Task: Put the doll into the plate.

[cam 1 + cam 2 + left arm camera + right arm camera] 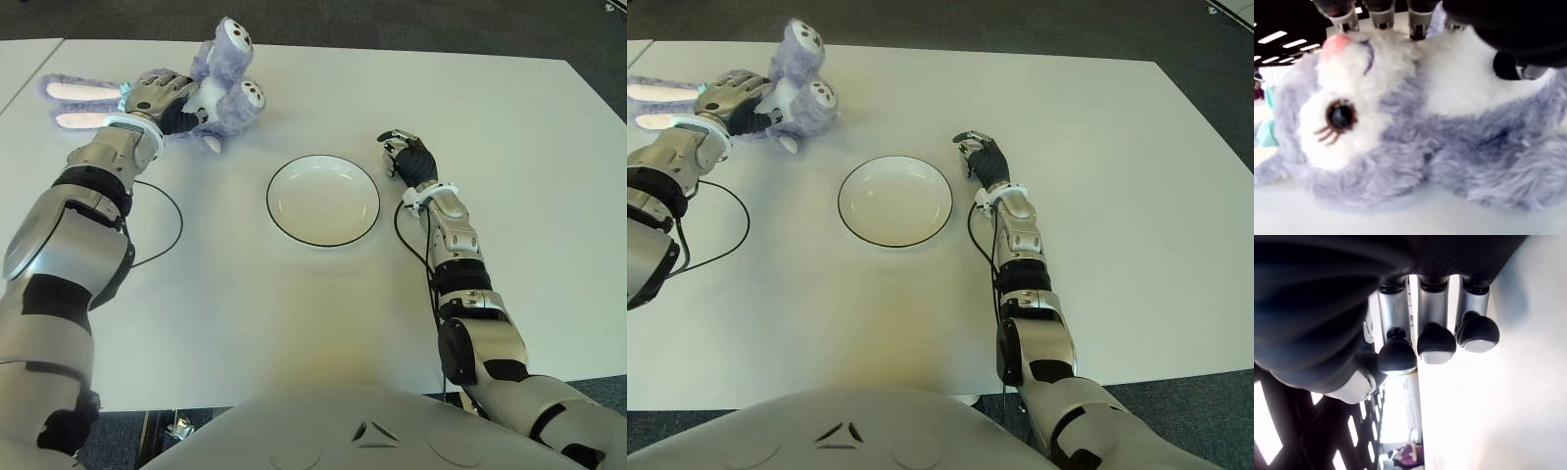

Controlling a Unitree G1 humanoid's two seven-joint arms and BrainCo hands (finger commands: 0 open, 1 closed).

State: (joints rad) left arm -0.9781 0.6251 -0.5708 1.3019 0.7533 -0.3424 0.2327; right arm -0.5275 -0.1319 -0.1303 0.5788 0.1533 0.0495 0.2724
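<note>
The plate (323, 200), white with a dark rim, sat near the middle of the white table (509, 147) and held nothing. Well off to its far left lay the doll (220, 88), a lilac plush rabbit on its back, its long pink-lined ears (78, 93) stretched away from the plate and its round feet pointing toward the far edge. The left hand (162, 96) was on the doll, fingers (1378, 14) spread open over its white belly and face, the thumb on the other side; the doll still touched the table. A thin black cable (162, 230) looped on the table to the left of the plate, under the left forearm. Bare table lay between the doll and the plate.

To the right of the plate, just beside its rim, the right hand (407, 155) showed above the table, fingers (1435, 345) loosely curled with their tips apart from the palm, holding nothing. A second black cable (404, 230) ran alongside the right forearm.
</note>
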